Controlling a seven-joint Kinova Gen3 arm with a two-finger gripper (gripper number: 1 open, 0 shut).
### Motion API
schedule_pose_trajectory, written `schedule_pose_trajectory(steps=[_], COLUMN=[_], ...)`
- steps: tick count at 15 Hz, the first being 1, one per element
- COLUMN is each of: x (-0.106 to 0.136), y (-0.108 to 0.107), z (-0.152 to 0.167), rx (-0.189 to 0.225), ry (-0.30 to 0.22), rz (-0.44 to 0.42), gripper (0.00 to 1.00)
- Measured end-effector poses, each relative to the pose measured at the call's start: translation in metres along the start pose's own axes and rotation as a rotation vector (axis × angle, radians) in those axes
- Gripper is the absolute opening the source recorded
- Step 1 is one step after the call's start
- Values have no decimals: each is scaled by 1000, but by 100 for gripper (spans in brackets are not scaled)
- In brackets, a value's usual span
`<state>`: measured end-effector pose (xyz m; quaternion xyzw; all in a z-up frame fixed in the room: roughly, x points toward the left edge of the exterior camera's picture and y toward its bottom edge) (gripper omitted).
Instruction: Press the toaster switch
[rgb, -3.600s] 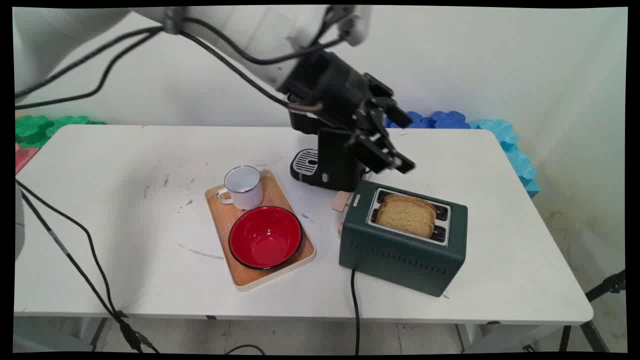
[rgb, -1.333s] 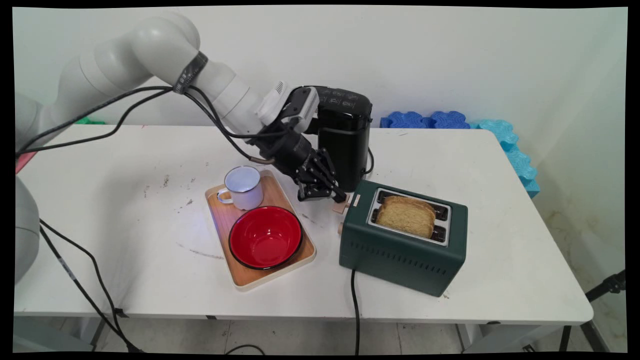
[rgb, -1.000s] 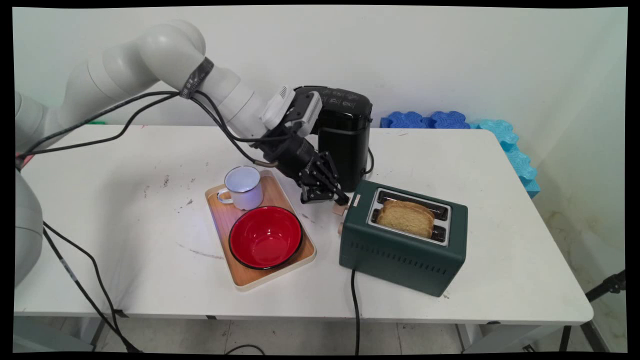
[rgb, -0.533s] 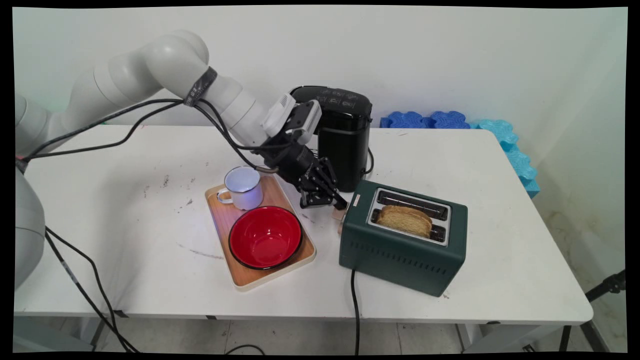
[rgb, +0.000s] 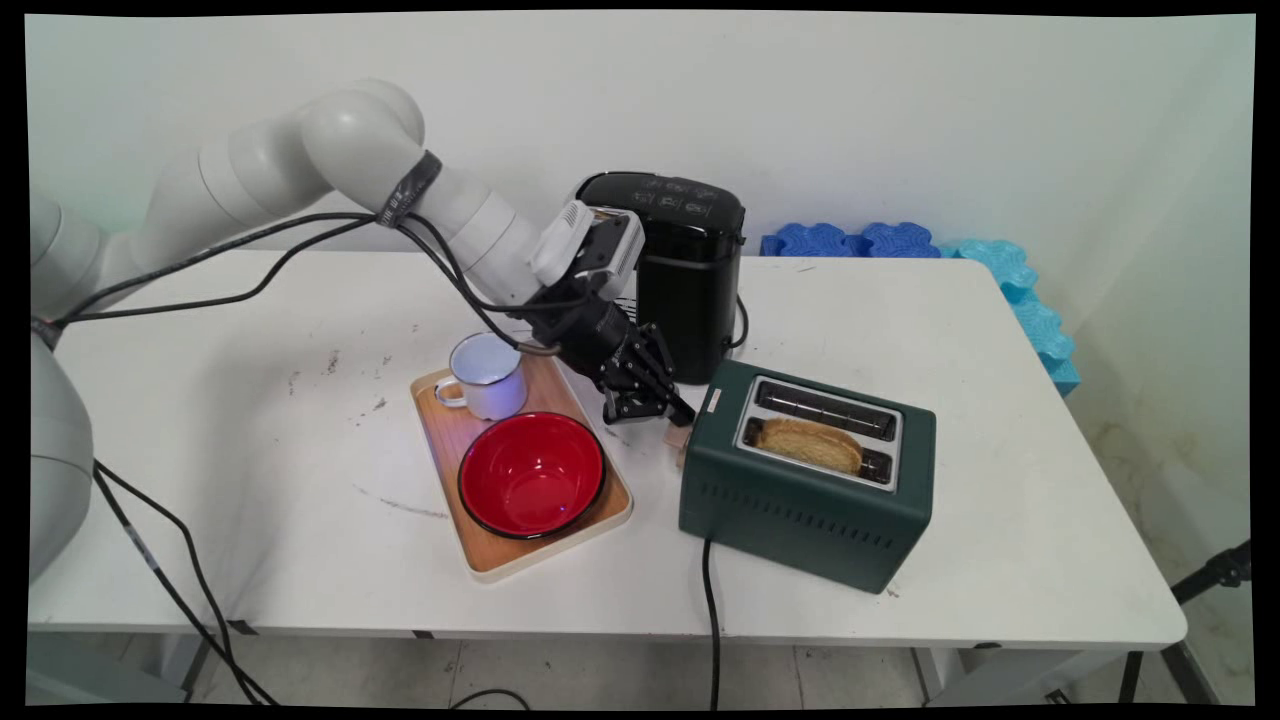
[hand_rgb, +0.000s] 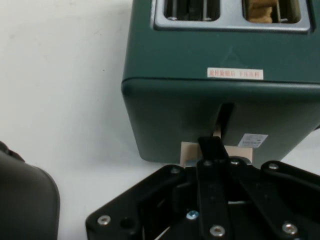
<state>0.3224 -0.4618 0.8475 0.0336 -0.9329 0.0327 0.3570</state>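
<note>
A dark green toaster (rgb: 805, 500) stands right of the table's centre. One bread slice (rgb: 805, 445) sits low in its near slot and shows at the top right in the hand view (hand_rgb: 260, 11). My gripper (rgb: 672, 408) is shut, with its fingertips resting on top of the beige lever (rgb: 677, 436) at the toaster's left end. In the hand view the gripper (hand_rgb: 212, 147) presses on the lever (hand_rgb: 190, 151), which sits low in the slot of the toaster's (hand_rgb: 200, 100) end face.
A black coffee machine (rgb: 690, 270) stands just behind my hand. A wooden tray (rgb: 500, 560) to the left carries a white mug (rgb: 488, 375) and a red bowl (rgb: 532, 474). The toaster's black cord (rgb: 708, 620) hangs over the front edge. Blue foam tiles (rgb: 900, 240) lie at the back right.
My gripper came down from above the toaster to its left end and pushed the lever down. The bread has sunk from well above the slot to almost level with it.
</note>
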Motion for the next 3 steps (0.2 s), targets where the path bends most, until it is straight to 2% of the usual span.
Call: schedule_pose_trajectory(steps=[3], x=[-4], y=[-1], z=[1], rx=[0], ry=[-4], rz=[-1], gripper=[0])
